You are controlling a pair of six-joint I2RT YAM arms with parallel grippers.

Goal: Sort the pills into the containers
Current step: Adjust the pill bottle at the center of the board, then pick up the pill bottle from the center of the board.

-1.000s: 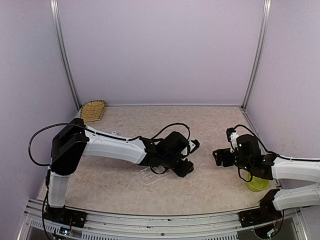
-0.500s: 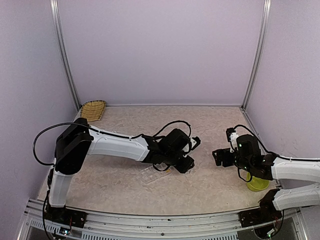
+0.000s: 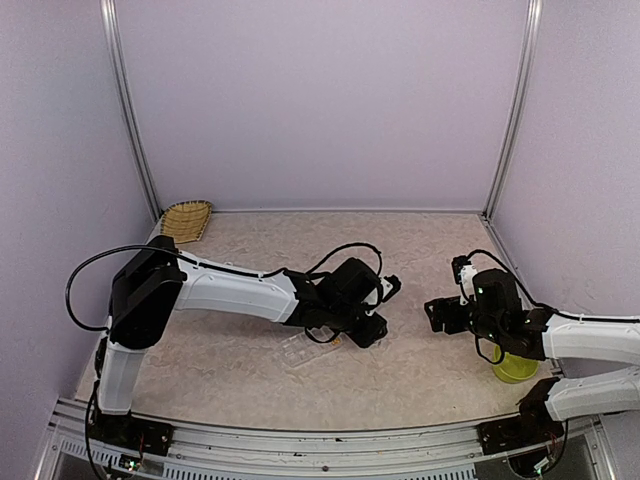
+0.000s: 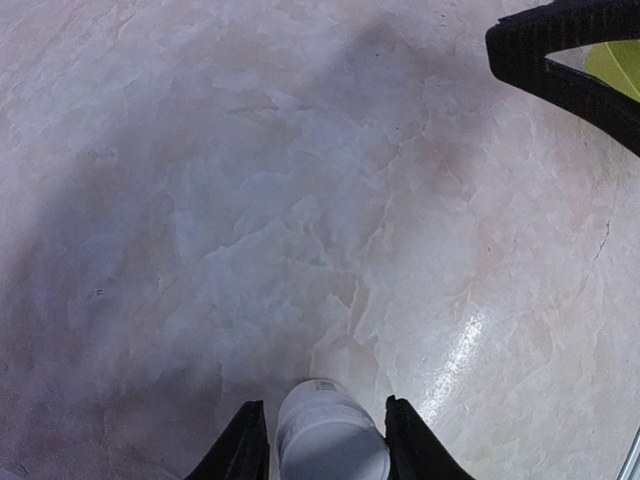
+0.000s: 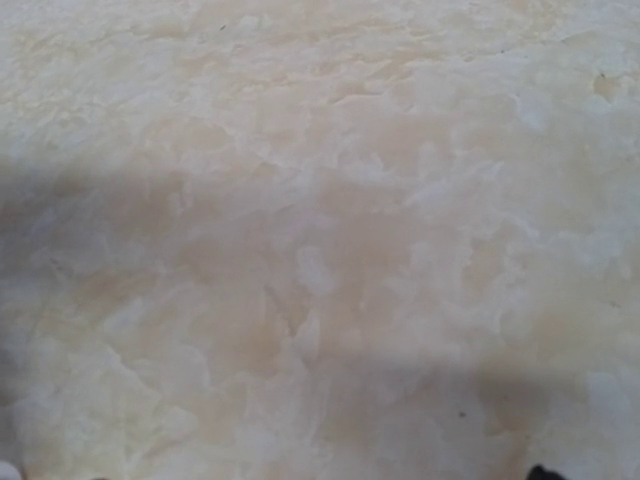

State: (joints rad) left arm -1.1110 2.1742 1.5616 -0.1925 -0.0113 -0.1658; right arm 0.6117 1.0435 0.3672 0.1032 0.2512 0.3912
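Pills: too small to make out in any view. Containers (image 3: 308,348): cells of one clear, flat organizer box (image 3: 296,354), lying on the desk (image 3: 230,375) near its middle, at the near side of the left forearm and just beside the left claw (image 3: 368,332). Contents of the cells not legible from above.

Left claw low over the desk, to the right of the box. In the left wrist view, a white bottle (image 4: 331,440) seen from its top end between the two fingers (image 4: 246,446), one finger close on each side. Impossible to tell whether the pads press the bottle or only flank it.

Right claw (image 3: 440,312) well apart to the right, hovering above bare desk, fingers spread wide, nothing between them. Right wrist view filled with marbled desk surface only. Yellow-green bowl (image 3: 515,370) beside the right arm, near the desk's right edge. Woven basket (image 3: 187,220) in the far left corner.
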